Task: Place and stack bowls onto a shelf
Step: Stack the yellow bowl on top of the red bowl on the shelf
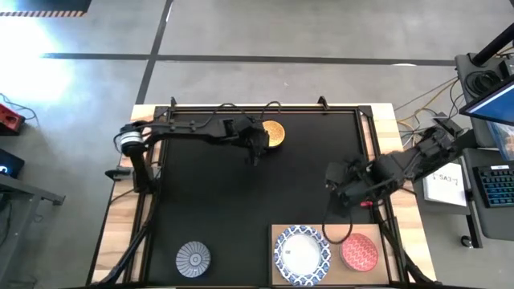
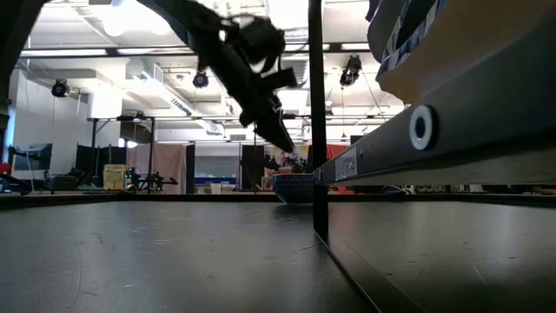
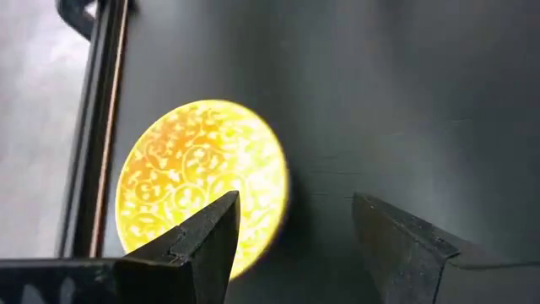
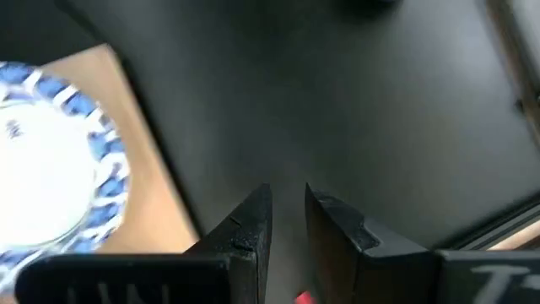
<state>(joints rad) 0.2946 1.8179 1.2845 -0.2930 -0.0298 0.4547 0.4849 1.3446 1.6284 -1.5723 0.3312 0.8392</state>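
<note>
The orange-yellow bowl (image 1: 274, 133) sits on the black mat near the table's far edge. My left gripper (image 1: 256, 154) hangs over its near rim, open. In the left wrist view one finger (image 3: 205, 241) is over the bowl (image 3: 198, 177) and the other (image 3: 396, 241) over the mat; I cannot tell whether they touch it. The light-wood shelf (image 1: 281, 234) lies at the near edge and carries a white blue-rimmed bowl (image 1: 302, 255) and a pink-red bowl (image 1: 359, 252). A grey-striped bowl (image 1: 193, 258) rests on the mat, near left. My right gripper (image 4: 287, 211) hovers slightly open above the mat beside the shelf. The other bowls are in view.
The black mat's metal frame (image 1: 241, 107) runs close behind the orange-yellow bowl. A cable (image 1: 337, 229) loops from my right arm over the shelf's far edge. In the low view the shelf's edge (image 2: 434, 130) fills the right side. Bare mat lies between the arms.
</note>
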